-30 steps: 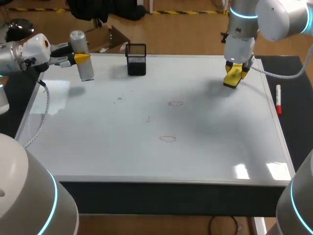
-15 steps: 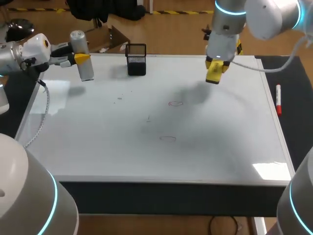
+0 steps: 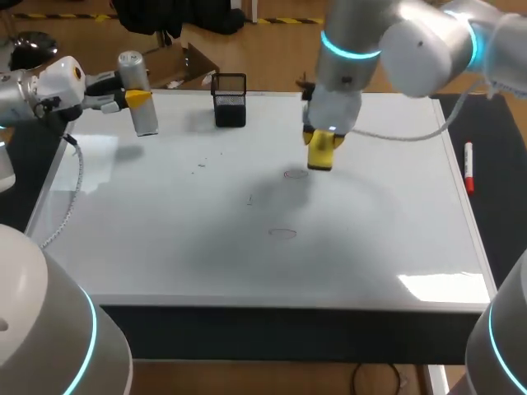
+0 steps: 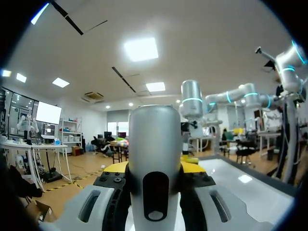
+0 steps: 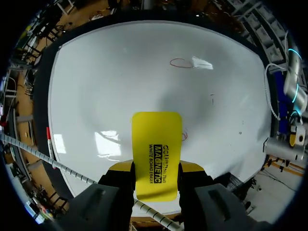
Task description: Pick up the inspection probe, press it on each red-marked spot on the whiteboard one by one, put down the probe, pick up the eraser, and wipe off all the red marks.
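The inspection probe (image 3: pixel 145 111), a silver cylinder, hangs above the whiteboard's (image 3: pixel 165 239) far left corner, and my left gripper (image 3: pixel 136 97) is shut on it. In the left wrist view the probe (image 4: pixel 149 159) stands upright between the yellow tips. My right gripper (image 3: pixel 319 152) is shut on the yellow eraser (image 3: pixel 320 156), which hovers just beside and above a red mark (image 3: pixel 295 174). A second, fainter mark (image 3: pixel 282 234) lies nearer the front. In the right wrist view the eraser (image 5: pixel 156 154) half hides one red mark (image 5: pixel 184 136), and the other red mark (image 5: pixel 182 63) lies farther ahead.
A black mesh pen holder (image 3: pixel 230 99) stands at the whiteboard's far edge, between the two grippers. A red marker (image 3: pixel 468 167) lies on the black surface beyond the board's right edge. Small dark specks (image 3: pixel 201 165) dot the board left of centre.
My right arm has carried the eraser leftward from the board's far right to the upper red mark. The left arm and probe have not moved.
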`<state>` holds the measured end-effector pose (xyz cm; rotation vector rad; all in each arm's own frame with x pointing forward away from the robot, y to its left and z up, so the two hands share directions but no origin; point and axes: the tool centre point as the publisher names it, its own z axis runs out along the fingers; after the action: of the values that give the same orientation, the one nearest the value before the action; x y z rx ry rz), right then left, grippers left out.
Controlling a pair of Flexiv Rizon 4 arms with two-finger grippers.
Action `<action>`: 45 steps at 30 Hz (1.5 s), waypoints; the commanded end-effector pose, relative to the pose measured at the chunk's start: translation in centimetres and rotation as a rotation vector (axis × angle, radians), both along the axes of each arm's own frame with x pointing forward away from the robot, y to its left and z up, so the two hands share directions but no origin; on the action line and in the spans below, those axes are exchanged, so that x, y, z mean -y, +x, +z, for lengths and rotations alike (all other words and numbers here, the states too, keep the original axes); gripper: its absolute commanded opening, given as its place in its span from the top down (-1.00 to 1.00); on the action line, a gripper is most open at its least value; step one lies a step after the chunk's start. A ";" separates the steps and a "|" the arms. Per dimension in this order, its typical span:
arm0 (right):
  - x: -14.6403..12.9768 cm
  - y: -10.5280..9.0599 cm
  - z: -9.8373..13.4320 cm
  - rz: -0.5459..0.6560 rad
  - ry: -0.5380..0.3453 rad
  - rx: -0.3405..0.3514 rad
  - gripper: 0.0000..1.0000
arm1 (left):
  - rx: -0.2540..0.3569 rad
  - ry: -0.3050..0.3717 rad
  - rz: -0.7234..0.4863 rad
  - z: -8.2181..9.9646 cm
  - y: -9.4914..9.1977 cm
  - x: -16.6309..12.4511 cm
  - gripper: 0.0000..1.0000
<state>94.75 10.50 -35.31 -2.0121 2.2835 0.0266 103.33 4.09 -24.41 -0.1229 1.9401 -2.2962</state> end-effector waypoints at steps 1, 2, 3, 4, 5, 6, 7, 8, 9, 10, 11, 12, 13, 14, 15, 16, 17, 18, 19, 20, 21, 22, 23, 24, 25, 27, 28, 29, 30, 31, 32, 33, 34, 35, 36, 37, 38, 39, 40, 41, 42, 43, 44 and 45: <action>-3.9 -0.6 -1.7 0.038 -0.014 -0.021 1.00 | 0.001 0.000 0.000 0.1 0.0 0.0 1.00; -4.3 -0.8 -1.9 0.041 -0.013 -0.024 1.00 | 0.001 0.000 0.000 0.1 0.0 0.0 1.00; -4.8 -0.9 -2.0 0.052 -0.023 -0.022 1.00 | 0.001 0.000 0.000 0.1 0.0 0.0 1.00; -5.2 -1.1 -2.2 0.058 -0.008 -0.030 1.00 | 0.001 0.000 0.000 0.1 0.0 0.0 1.00; -5.5 -1.2 -2.2 0.060 -0.011 -0.027 1.00 | 0.001 0.000 0.000 0.1 0.0 0.0 1.00; -5.9 -1.3 -2.3 0.079 -0.019 -0.018 1.00 | 0.001 0.000 0.000 0.1 0.0 0.0 1.00; -6.2 -1.3 -2.3 0.083 -0.013 -0.020 1.00 | 0.001 0.000 0.000 0.1 0.0 0.0 1.00; -6.5 -1.4 -2.4 0.095 -0.015 -0.018 1.00 | 0.001 0.000 0.000 0.1 0.0 0.0 1.00; -6.8 -1.3 -2.5 0.101 -0.033 -0.013 1.00 | 0.001 0.000 0.000 0.1 0.0 0.0 1.00; -7.0 -1.3 -2.7 0.108 -0.013 -0.022 1.00 | 0.001 0.000 0.000 0.1 0.0 0.0 1.00; -7.3 -1.3 -2.8 0.112 -0.019 -0.021 1.00 | 0.001 0.000 0.000 0.1 0.0 0.0 1.00; -7.5 -1.3 -3.1 0.118 -0.021 -0.024 1.00 | 0.001 0.000 0.000 0.1 0.0 0.0 1.00; -7.7 -1.3 -3.3 0.121 -0.014 -0.034 1.00 | 0.001 0.000 0.000 0.1 0.0 0.0 1.00; -7.9 -1.3 -3.5 0.135 -0.020 -0.037 1.00 | 0.001 0.000 0.000 0.1 0.0 0.0 1.00; -8.2 -1.3 -3.8 0.145 -0.031 -0.044 1.00 | 0.001 0.000 0.000 0.1 0.0 0.0 1.00; -8.4 -1.3 -4.1 0.151 -0.028 -0.056 1.00 | 0.001 0.000 0.000 0.1 0.0 0.0 1.00; -8.5 -1.3 -4.5 0.154 -0.030 -0.061 1.00 | 0.001 0.000 0.000 0.1 0.0 0.0 1.00; -8.7 -1.2 -4.9 0.158 -0.032 -0.071 1.00 | 0.001 0.000 0.000 0.1 0.0 0.0 1.00; -8.8 -1.2 -5.2 0.159 -0.031 -0.074 1.00 | 0.001 0.000 0.000 0.1 0.0 0.0 1.00; -8.9 -1.1 -5.5 0.160 -0.031 -0.076 1.00 | 0.001 0.000 0.000 0.1 0.0 0.0 1.00; -9.0 -1.1 -5.7 0.162 -0.030 -0.081 1.00 | 0.001 0.000 0.000 0.1 0.0 0.0 1.00; -9.1 -1.1 -5.8 0.162 -0.029 -0.081 1.00 | 0.001 0.000 0.000 0.1 0.0 0.0 1.00; -9.1 -1.1 -5.9 0.165 -0.032 -0.079 1.00 | 0.001 0.000 0.000 0.1 0.0 0.0 1.00; -9.1 -1.0 -5.9 0.166 -0.027 -0.078 1.00 | 0.001 0.000 0.000 0.1 0.0 0.0 1.00; -9.1 -1.0 -6.0 0.166 -0.026 -0.076 1.00 | 0.001 0.000 0.000 0.1 0.0 0.0 1.00; -9.1 -0.9 -6.3 0.173 -0.022 -0.071 1.00 | 0.001 0.000 0.000 0.1 0.0 0.0 1.00; -9.0 -0.9 -6.4 0.173 -0.022 -0.072 1.00 | 0.001 0.000 0.000 0.1 0.0 0.0 1.00; -8.9 -0.9 -6.5 0.174 -0.022 -0.071 1.00 | 0.001 0.000 0.000 0.1 0.0 0.0 1.00; -8.8 -0.8 -6.6 0.176 -0.019 -0.070 1.00 | 0.001 0.000 0.000 0.1 0.0 0.0 1.00; -8.7 -0.8 -6.7 0.176 -0.019 -0.071 1.00 | 0.001 0.000 0.000 0.1 0.0 0.0 1.00; -8.6 -0.8 -6.8 0.179 -0.016 -0.071 1.00 | 0.001 0.000 0.000 0.1 0.0 0.0 1.00; -8.5 -0.8 -6.9 0.179 -0.015 -0.071 1.00 | 0.001 0.000 0.000 0.1 0.0 0.0 1.00; -8.4 -0.8 -7.0 0.179 -0.014 -0.072 1.00 | 0.001 0.000 0.000 0.1 0.0 0.0 1.00; -8.3 -0.8 -7.1 0.180 -0.012 -0.073 1.00 | 0.001 0.000 0.000 0.1 0.0 0.0 1.00; -8.1 -0.8 -7.2 0.180 -0.012 -0.075 1.00 | 0.001 0.000 0.000 0.1 0.0 0.0 1.00; -8.0 -0.8 -7.5 0.178 -0.012 -0.080 1.00 | 0.001 0.000 0.000 0.1 0.0 0.0 1.00; -7.8 -0.8 -7.7 0.177 -0.004 -0.087 1.00 | 0.001 0.000 0.000 0.1 0.0 0.0 1.00; -7.7 -0.8 -7.9 0.171 -0.008 -0.091 1.00 | 0.001 0.000 0.000 0.1 0.0 0.0 1.00; -7.5 -0.8 -8.1 0.169 -0.007 -0.094 1.00 | 0.001 0.000 0.000 0.1 0.0 0.0 1.00; -7.3 -0.8 -8.4 0.164 -0.005 -0.099 1.00 | 0.001 0.000 0.000 0.1 0.0 0.0 1.00; -7.1 -0.9 -8.6 0.160 -0.006 -0.104 1.00 | 0.001 0.000 0.000 0.1 0.0 0.0 1.00; -6.9 -0.9 -8.8 0.160 -0.006 -0.105 1.00 | 0.001 0.000 0.000 0.1 0.0 0.0 1.00; -6.7 -1.0 -8.9 0.157 -0.006 -0.110 1.00 | 0.001 0.000 0.000 0.1 0.0 0.0 1.00; -6.5 -1.0 -9.1 0.154 -0.007 -0.113 1.00 | 0.001 0.000 0.000 0.1 0.0 0.0 1.00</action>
<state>93.66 17.88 -43.27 -2.2386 2.1860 0.1410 103.35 4.09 -24.42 -0.1224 1.9402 -2.2966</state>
